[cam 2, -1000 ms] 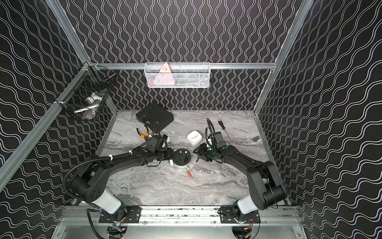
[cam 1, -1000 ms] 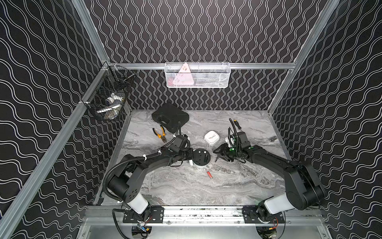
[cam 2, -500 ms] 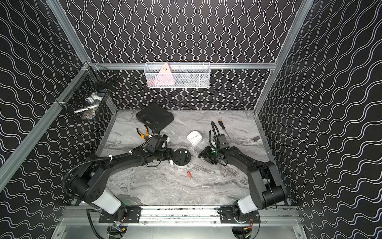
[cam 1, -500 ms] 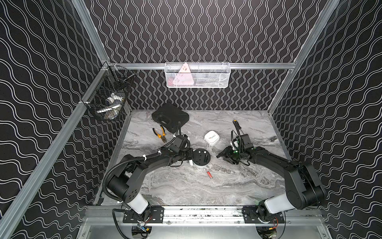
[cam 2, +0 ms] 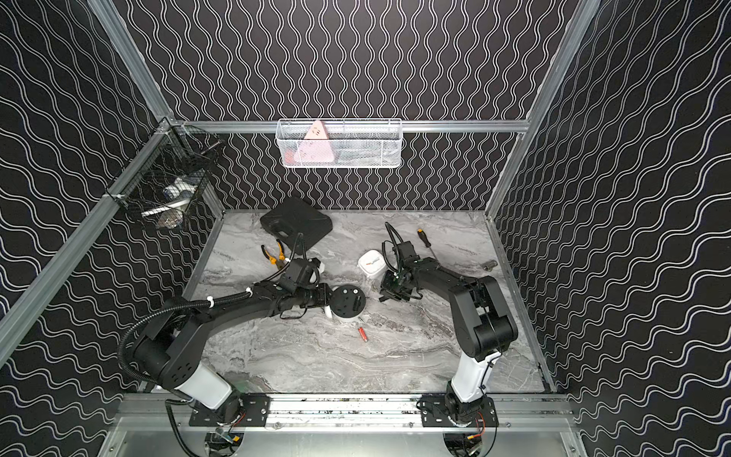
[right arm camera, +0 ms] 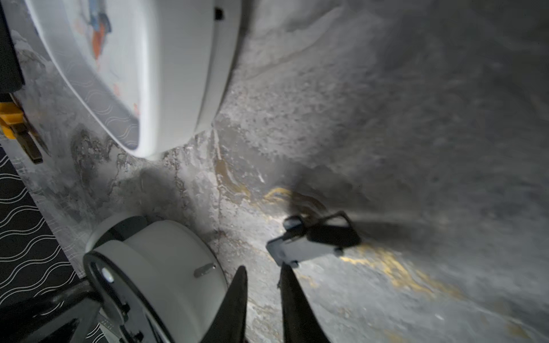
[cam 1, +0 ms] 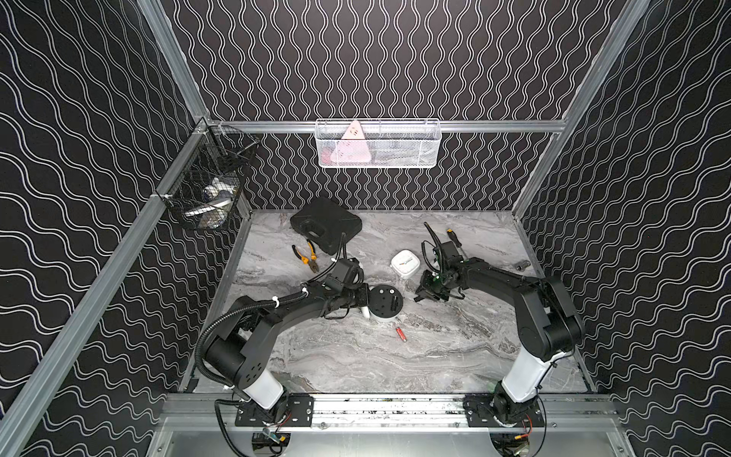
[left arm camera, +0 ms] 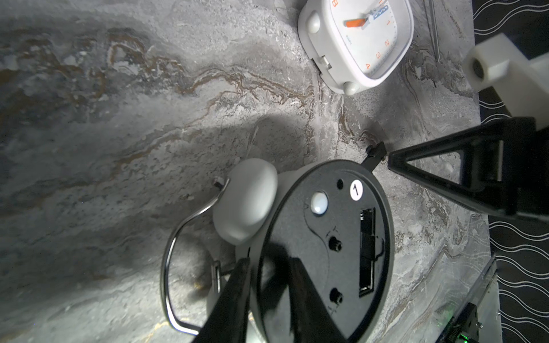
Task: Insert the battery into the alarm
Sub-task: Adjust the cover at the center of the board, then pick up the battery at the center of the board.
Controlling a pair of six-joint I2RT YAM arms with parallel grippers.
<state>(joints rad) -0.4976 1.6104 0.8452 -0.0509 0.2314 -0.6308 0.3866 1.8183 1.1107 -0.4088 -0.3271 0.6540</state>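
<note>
Your top views are sharp, evenly lit from above, the table (cam 1: 356,356) pale against dark walls (cam 1: 79,198). Your wrist views are dimmer, darkening toward the edges; the alarm (left arm camera: 297,225) casts a soft shadow, and the right wrist view is motion-blurred.

Round white alarm (cam 1: 385,302) rests face down near the middle of the marble tabletop (cam 1: 356,364), black back up, battery slot open and empty. The small red battery (cam 1: 401,334) lies flat nearby, at five o'clock.
</note>
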